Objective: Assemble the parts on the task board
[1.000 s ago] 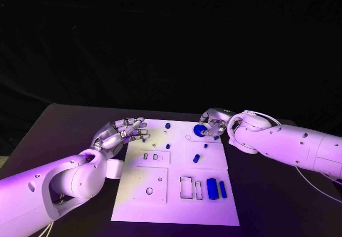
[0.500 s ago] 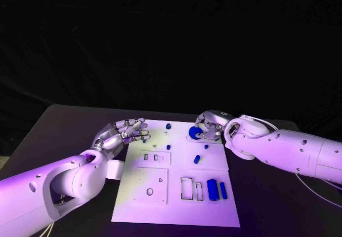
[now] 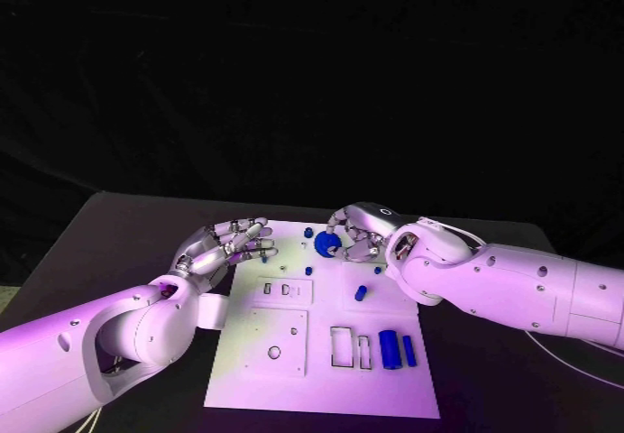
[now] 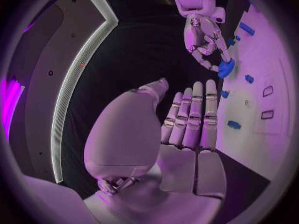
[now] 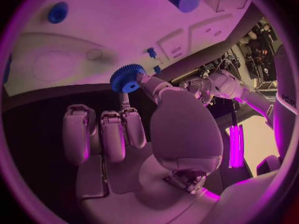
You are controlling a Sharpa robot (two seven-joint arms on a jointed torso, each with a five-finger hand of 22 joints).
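Since the earlier pictures, the blue gear is travelling across the far end of the task board, carried from near the board's right edge toward its middle by the right hand, whose arm is swinging in over the board with it. That suggests the gear is being brought to a seat somewhere along that far row (which hole or peg it is meant for I cannot tell), so the fitting step looks to be under way rather than done.

In the right wrist view the right hand is pinching the toothed gear between the thumb and a fingertip, the other fingers curled in toward the palm and touching nothing. It is hanging above the board, not yet down on it.

Further out, the left hand is hovering at the board's left edge near the far corner, much where it was, fingers loosely spread and holding nothing. Several blue parts are lying nearer the robot, on the board's right side, waiting their turn.
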